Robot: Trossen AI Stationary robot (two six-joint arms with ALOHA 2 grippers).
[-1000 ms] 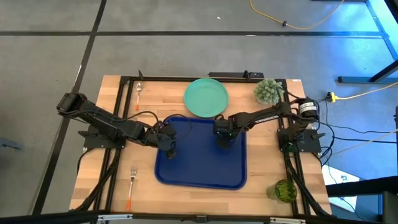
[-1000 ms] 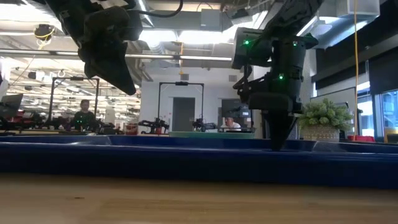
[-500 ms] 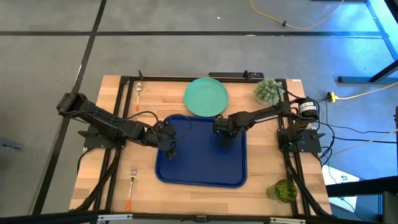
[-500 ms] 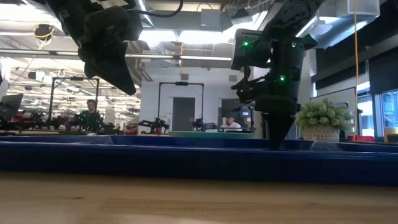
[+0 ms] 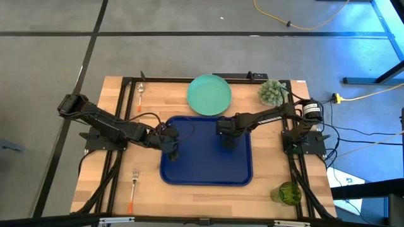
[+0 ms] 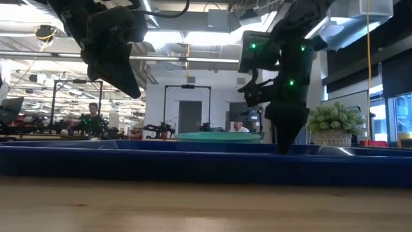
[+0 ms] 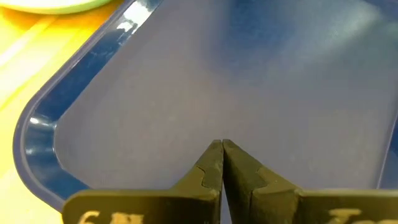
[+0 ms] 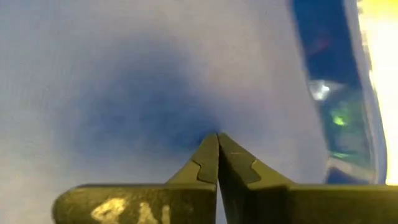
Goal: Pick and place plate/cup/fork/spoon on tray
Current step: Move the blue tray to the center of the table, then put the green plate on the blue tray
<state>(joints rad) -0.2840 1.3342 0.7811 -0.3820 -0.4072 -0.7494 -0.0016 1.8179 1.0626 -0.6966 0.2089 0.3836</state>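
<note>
Grippers both had their fingers pressed together, holding nothing: the left gripper (image 5: 172, 151) hung above the large dark-blue plastic tray (image 5: 205, 176) near its left edge, while the right gripper (image 5: 225, 140) touched the tray floor near its far edge, by the round mint-green plate (image 5: 209, 96).

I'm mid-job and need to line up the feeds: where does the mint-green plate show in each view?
High view: plate at the table's far edge, just beyond the tray.
Low view: a thin green edge above the tray's rim, left of the right gripper.
Left wrist view: a pale green sliver past the tray's corner.
Right wrist view: not in it.
Shared landmark: the blue tray.
</note>
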